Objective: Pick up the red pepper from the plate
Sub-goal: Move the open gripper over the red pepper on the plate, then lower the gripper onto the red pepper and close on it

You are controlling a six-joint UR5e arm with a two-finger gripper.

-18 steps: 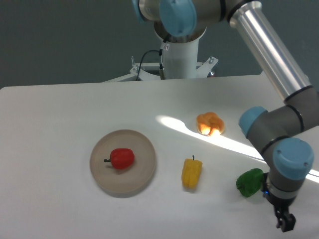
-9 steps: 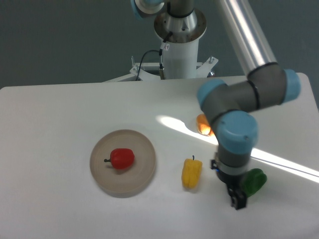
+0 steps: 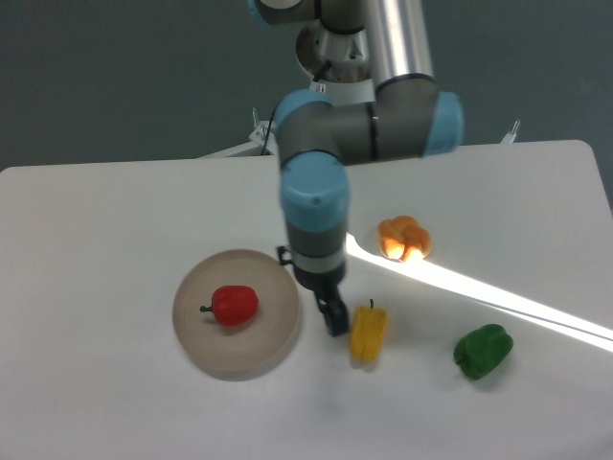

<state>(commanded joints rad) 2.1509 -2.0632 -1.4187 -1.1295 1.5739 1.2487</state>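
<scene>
White table [image 3: 115, 220], dark wall behind. Red pepper [image 3: 235, 305] sits mid-plate [image 3: 203, 346], untouched. Gripper [image 3: 335, 321] hangs at pepper's 3 o'clock, off rim beside yellow pepper [image 3: 369, 332] (finger spread unreadable), likely approaching for grasp.

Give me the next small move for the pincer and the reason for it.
Probably shift the pincer further toward the image left until it is over the red pepper. It now hangs between the plate rim and the yellow pepper, holding nothing, while the red pepper lies untouched near the plate's middle. Whether its jaws are open is unclear from this view.
</scene>
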